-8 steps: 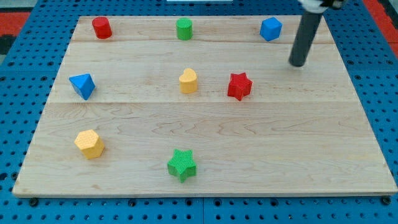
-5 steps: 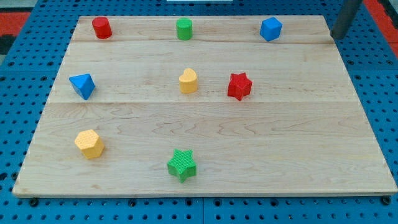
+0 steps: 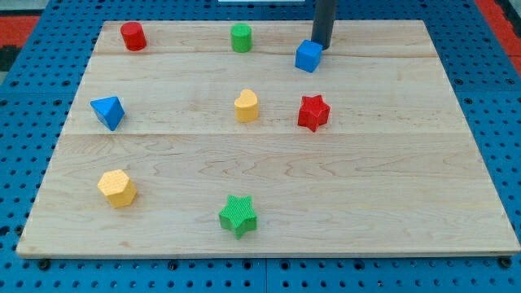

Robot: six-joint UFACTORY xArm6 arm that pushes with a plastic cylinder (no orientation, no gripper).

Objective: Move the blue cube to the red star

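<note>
The blue cube (image 3: 308,56) sits on the wooden board near the view's top, right of centre. My tip (image 3: 321,47) is just above and to the right of the cube, touching or nearly touching its upper right corner. The red star (image 3: 313,112) lies below the cube, toward the middle of the board, with a gap of bare wood between them.
A yellow heart (image 3: 247,106) lies left of the red star. A green cylinder (image 3: 240,37) and a red cylinder (image 3: 133,36) stand along the top. A blue pyramid-like block (image 3: 107,111) is at the left, a yellow block (image 3: 117,188) and a green star (image 3: 238,216) near the bottom.
My tip swung out past the board's top right corner, then came back left along the top. The blue cube has moved left and slightly down from its earlier spot.
</note>
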